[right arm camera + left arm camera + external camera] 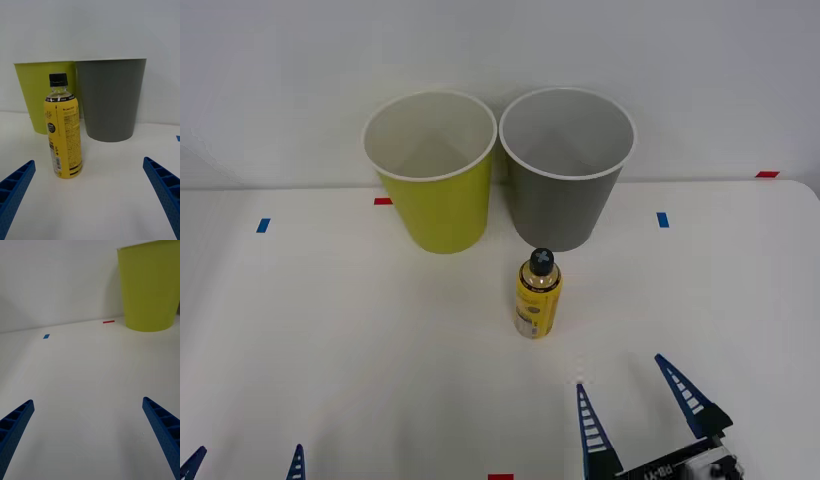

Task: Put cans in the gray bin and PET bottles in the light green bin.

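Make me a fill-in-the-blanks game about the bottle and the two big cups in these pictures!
1. The yellow bottle stands upright on the white table and its screw cap is ____.
2. The bin right behind the bottle is the ____ bin.
3. The light green bin is ____ inside.
4. The right gripper, near the bottle, has its blue fingers ____; the left gripper waits at the table's near edge.

Missing words: black; gray; white; open
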`<state>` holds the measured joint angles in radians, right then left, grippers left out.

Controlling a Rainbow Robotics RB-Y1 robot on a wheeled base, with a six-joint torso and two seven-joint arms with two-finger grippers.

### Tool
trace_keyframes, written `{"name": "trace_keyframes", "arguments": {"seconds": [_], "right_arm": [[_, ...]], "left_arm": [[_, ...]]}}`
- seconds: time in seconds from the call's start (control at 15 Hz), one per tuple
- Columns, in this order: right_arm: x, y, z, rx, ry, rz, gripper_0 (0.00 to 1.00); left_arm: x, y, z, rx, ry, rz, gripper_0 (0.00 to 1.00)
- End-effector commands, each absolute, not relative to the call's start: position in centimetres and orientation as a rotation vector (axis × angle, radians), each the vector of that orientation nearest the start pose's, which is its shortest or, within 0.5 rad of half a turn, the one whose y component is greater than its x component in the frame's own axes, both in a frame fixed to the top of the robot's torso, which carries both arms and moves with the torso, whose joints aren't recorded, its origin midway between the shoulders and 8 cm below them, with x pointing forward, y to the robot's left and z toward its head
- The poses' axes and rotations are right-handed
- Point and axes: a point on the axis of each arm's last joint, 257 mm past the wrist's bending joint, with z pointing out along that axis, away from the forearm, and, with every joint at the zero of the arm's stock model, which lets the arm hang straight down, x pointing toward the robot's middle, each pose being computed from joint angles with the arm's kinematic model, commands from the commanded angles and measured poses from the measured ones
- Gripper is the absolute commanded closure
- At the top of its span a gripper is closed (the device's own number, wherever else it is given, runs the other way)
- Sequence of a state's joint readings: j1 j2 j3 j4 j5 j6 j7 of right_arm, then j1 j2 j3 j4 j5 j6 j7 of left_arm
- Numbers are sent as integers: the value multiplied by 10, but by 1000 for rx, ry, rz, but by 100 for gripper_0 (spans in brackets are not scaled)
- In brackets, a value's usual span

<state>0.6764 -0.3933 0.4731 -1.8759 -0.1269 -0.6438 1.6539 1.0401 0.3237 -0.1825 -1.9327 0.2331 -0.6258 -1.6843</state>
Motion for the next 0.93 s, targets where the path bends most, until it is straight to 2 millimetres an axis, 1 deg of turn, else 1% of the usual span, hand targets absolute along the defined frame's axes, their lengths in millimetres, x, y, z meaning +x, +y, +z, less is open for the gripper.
{"name": "trace_keyframes", "arguments": {"seconds": [0.07, 0.2, 0.47, 0.6, 0.73, 0.93], "right_arm": [[315, -127, -229, -246, 1368, 249, 0], [334, -111, -230, -245, 1393, 263, 0], [364, -85, -223, -216, 1419, 285, 0], [379, -81, -221, -217, 1434, 282, 0], [389, -79, -219, -227, 1445, 275, 0], [398, -73, -220, -245, 1462, 272, 0]], "left_arm": [[212, 305, -279, 28, 1628, 145, 0], [212, 305, -279, 28, 1628, 145, 0], [212, 305, -279, 28, 1628, 145, 0], [212, 305, -279, 28, 1628, 145, 0], [212, 305, -279, 28, 1628, 145, 0], [212, 305, -279, 28, 1628, 145, 0]]}}
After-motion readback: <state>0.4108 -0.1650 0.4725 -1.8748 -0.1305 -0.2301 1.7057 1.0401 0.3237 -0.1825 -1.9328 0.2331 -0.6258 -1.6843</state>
